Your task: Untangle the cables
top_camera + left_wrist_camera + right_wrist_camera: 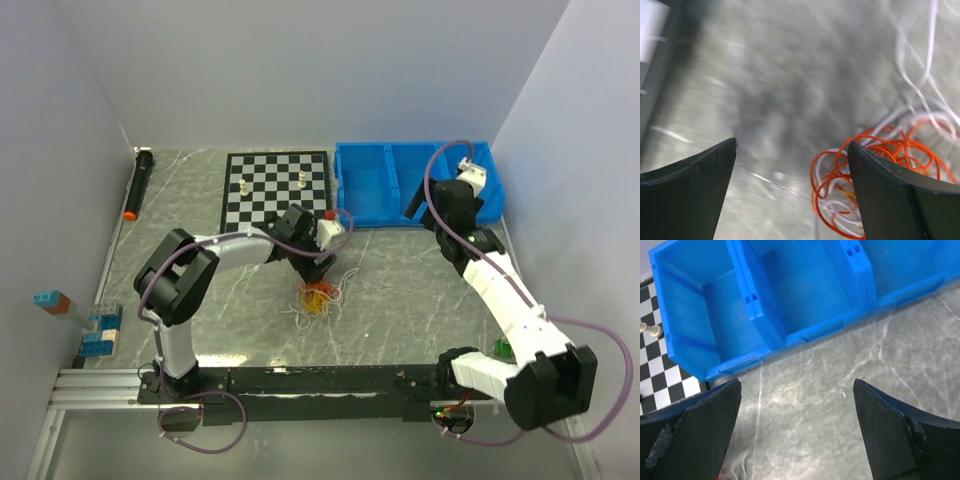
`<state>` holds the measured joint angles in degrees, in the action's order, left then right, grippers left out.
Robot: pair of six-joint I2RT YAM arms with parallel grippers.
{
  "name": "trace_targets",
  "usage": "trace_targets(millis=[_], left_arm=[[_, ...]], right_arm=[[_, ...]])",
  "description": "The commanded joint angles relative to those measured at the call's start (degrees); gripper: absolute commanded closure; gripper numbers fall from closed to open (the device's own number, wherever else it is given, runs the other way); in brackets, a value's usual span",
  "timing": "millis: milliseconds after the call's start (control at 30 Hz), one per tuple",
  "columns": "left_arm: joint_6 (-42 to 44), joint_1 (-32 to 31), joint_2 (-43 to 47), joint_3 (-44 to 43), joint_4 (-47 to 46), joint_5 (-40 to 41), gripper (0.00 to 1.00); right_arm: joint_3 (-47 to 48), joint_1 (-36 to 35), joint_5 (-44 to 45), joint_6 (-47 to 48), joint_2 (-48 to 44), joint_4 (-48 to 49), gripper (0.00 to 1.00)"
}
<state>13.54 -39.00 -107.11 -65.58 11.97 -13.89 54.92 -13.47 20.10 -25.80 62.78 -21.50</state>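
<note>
The cables [318, 295] lie in one tangled heap of orange, white and a little yellow cord on the grey table, in front of the chessboard. My left gripper [316, 266] hangs open just above the heap's far side. In the left wrist view the orange loops [835, 200] sit beside and partly behind the right finger [900, 200], while white strands [920, 100] trail off to the upper right. Nothing is between the jaws of the left gripper [792, 144]. My right gripper [796, 384] is open over bare table in front of the blue bins [805, 290], far from the heap.
A chessboard [277, 190] with two white pieces [245, 186] lies at the back. Blue bins [385, 180] stand at the back right. A black stick with an orange tip [138, 183] lies along the left wall. Toy bricks [100, 330] sit at the near left.
</note>
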Motion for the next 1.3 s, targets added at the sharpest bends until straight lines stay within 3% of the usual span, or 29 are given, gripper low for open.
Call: trace_targets(millis=[0,333,533,667,767,833,1067,1267], left_arm=[[5.3,-4.7,6.0,5.1,3.0,-3.6,0.03],[7.7,-9.3,14.6,10.4,4.3,-3.6,0.03],[5.2,-8.1,18.7,0.7,8.6,1.7,0.03],[1.3,-3.6,21.8,-6.9,11.0,3.9,0.03],[-2.2,0.0,23.5,-9.6,12.4,6.9,0.03],[-4.5,4.0,24.9,-9.6,12.8,4.3,0.03],[-4.6,9.4,27.9,-5.7,12.1,6.2,0.03],[-4.7,9.6,28.7,-0.9,9.5,9.4,0.03]], right_arm=[[6.9,0.0,0.5,1.3,7.6,2.8,0.01],[19.0,0.0,-0.3,3.1,27.6,3.1,0.0],[27.0,0.0,-2.2,5.1,37.6,2.3,0.0],[31.0,0.0,-3.0,6.4,42.8,1.1,0.02],[32.8,0.0,-3.1,6.5,45.6,-0.1,0.12],[32.5,0.0,-3.9,6.3,46.2,0.0,0.23],[25.3,-0.8,-5.4,5.1,42.9,2.6,0.74],[16.9,-4.4,-2.4,2.9,36.6,2.2,0.94]])
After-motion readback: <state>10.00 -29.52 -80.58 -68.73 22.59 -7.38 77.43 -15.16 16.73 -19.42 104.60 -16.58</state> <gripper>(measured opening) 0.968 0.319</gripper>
